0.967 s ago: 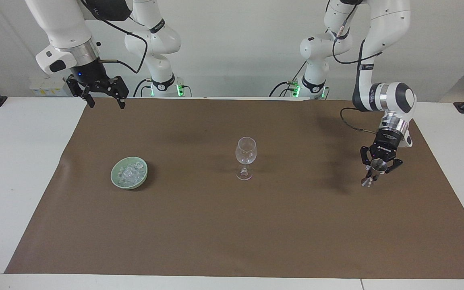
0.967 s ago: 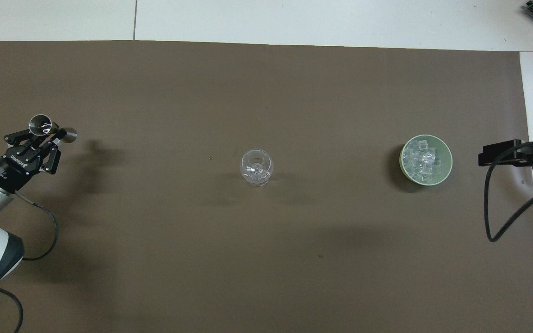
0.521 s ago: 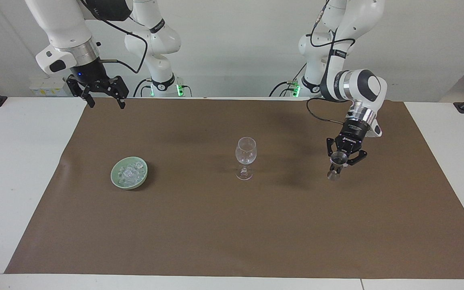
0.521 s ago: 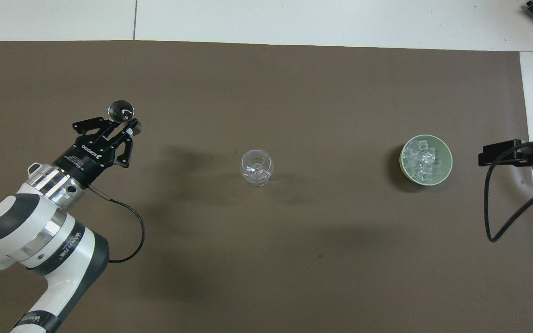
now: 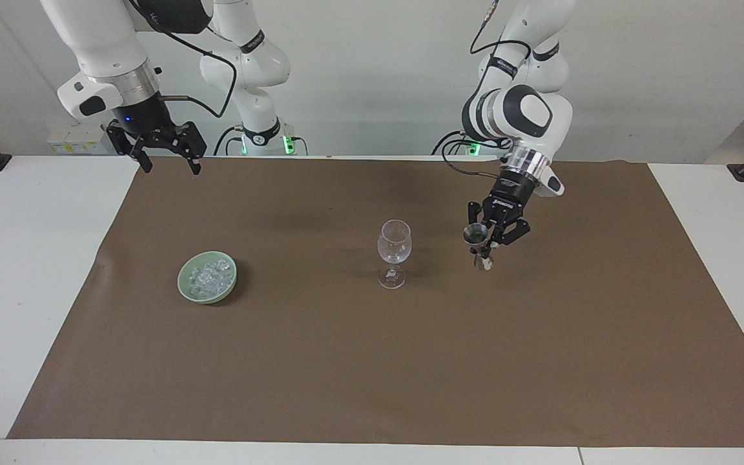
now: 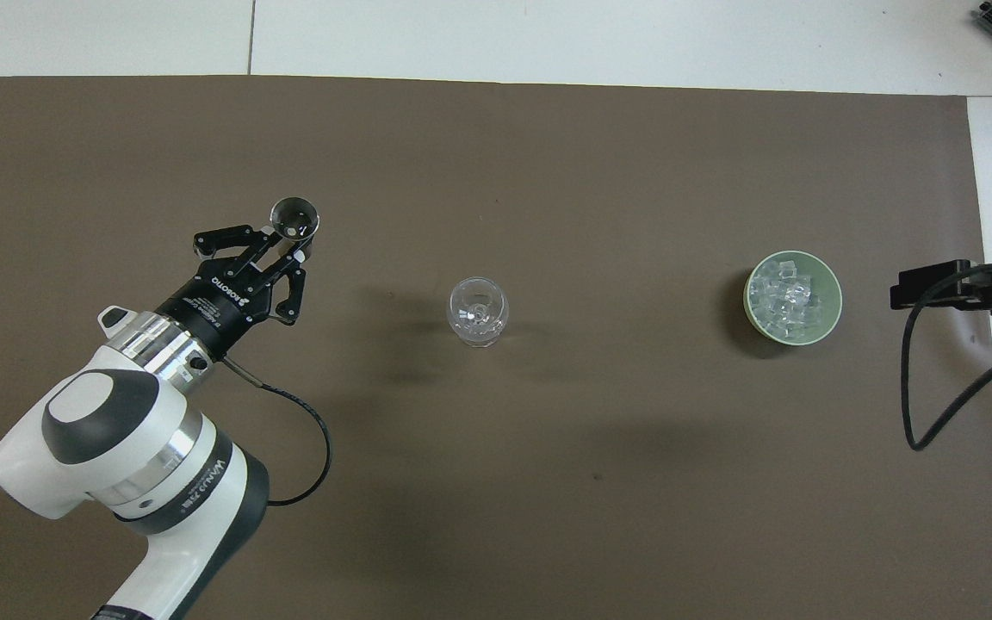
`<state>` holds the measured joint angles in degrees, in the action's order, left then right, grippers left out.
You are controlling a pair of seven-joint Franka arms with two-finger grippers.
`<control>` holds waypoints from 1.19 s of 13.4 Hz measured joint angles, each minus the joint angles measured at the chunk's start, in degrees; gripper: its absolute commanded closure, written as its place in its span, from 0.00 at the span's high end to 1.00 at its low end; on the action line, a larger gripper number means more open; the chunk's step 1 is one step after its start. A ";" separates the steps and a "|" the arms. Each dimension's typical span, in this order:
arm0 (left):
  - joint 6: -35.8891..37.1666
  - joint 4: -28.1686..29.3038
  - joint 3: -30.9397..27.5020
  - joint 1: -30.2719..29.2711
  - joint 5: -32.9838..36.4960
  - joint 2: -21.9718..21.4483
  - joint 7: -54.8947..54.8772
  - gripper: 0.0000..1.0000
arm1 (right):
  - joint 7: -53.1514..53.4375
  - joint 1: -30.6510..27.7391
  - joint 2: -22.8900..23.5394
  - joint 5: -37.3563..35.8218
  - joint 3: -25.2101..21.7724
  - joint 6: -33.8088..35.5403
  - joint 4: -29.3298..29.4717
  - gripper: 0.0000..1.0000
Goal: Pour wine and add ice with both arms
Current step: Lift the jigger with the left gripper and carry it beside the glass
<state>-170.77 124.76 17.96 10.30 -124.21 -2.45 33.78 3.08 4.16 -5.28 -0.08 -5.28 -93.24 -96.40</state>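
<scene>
My left gripper (image 5: 485, 245) hangs over the brown mat, shut on a small metal jigger (image 5: 477, 235) that stands upright a hand's width from the clear stemmed glass (image 5: 394, 249), toward the left arm's end. From overhead the jigger (image 6: 294, 216) sits at the tips of the left gripper (image 6: 286, 245), its mouth facing up. Wine is hidden; I cannot tell what the jigger holds. The glass (image 6: 477, 312) stands upright mid-mat. Ice (image 5: 208, 276) fills a pale green bowl (image 5: 184, 285) toward the right arm's end. My right gripper (image 5: 171, 169) waits open, raised over the mat's edge at the right arm's end.
The brown mat (image 5: 346, 361) covers most of the white table (image 5: 23, 290). Overhead, the bowl (image 6: 836, 303) of ice (image 6: 784, 297) lies beside the right gripper (image 6: 926, 287), whose black cable loops over the mat's end.
The left arm has swung the jigger from the left arm's end of the mat toward the glass, now close beside it. The right arm has not moved.
</scene>
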 measured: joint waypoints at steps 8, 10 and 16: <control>-9.38 -3.22 1.82 6.15 5.95 1.97 -0.20 0.00 | 0.00 0.00 0.00 0.00 0.00 0.00 0.00 1.00; -10.70 -3.91 1.81 7.39 7.94 2.56 -0.20 0.00 | 0.00 0.00 0.00 0.00 0.00 0.00 0.00 1.00; -13.90 -4.79 1.89 10.09 9.51 3.64 -2.53 0.00 | 0.00 0.00 0.00 0.00 0.00 0.00 0.00 1.00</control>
<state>-184.66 119.96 19.85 20.39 -114.71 1.19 31.26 3.08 4.16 -5.28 -0.08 -5.28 -93.24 -96.40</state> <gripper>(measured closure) 0.784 0.000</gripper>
